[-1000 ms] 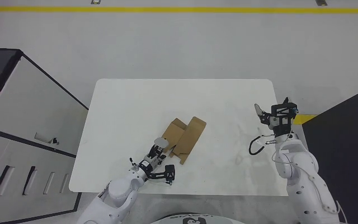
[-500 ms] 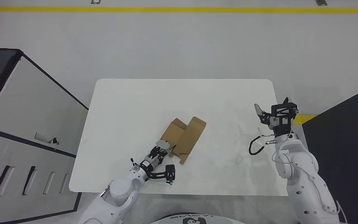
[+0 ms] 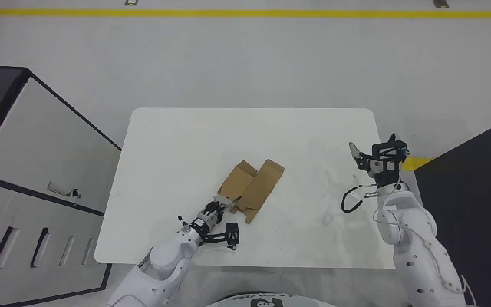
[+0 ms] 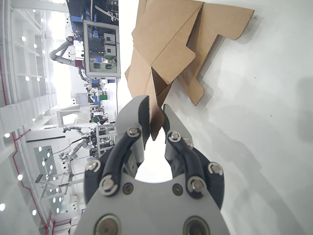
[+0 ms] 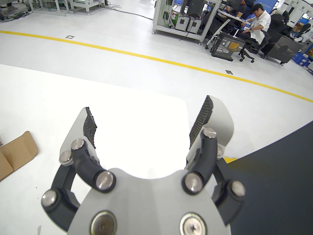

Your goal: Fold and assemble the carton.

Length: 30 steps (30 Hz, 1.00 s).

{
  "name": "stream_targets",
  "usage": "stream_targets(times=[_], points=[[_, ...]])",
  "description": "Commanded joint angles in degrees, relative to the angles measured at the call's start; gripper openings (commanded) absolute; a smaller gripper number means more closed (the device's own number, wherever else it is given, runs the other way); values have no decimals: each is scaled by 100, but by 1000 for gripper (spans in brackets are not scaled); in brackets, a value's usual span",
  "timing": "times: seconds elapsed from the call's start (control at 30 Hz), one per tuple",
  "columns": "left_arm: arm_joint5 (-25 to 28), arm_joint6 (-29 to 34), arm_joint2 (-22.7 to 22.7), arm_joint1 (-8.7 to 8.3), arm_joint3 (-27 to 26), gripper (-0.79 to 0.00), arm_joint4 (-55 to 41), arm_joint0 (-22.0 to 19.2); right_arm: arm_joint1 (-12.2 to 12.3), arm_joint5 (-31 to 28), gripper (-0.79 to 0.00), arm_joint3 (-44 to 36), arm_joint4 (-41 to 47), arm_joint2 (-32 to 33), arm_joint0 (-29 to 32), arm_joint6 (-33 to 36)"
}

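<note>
Observe the carton: a flattened brown corrugated-cardboard blank with angular flaps and rounded corners, lying near the middle of the smooth white table. Your left gripper is closing on one pointed flap between its ribbed black pads. Your right gripper hangs at the table's right edge, fingers spread wide.

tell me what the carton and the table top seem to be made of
Carton: brown cardboard with a matte finish, shown by sharp crease lines and cleanly cut flap edges; possibly corrugated. Table: a smooth white top that shows soft shadows and small specks, perhaps laminate or painted board; cannot tell which.
</note>
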<state>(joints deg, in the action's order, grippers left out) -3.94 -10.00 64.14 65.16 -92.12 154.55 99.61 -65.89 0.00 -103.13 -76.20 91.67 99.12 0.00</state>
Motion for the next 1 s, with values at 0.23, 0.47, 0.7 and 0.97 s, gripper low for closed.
stream_targets(times=[0.23,0.47,0.7,0.97], points=[[-425,-334,242,-96,-609,-785,483,205,0,0,0,0,0,0,0,0],[-727,-707,470,-197,-1383,-785,1108,474,0,0,0,0,0,0,0,0],[-871,-919,511,-226,-1596,-785,1192,554,32,-385,0,-45,-250,91,-12,-204],[-916,-1260,477,-245,-1574,-785,1363,384,227,-3316,0,-79,394,716,-17,218]])
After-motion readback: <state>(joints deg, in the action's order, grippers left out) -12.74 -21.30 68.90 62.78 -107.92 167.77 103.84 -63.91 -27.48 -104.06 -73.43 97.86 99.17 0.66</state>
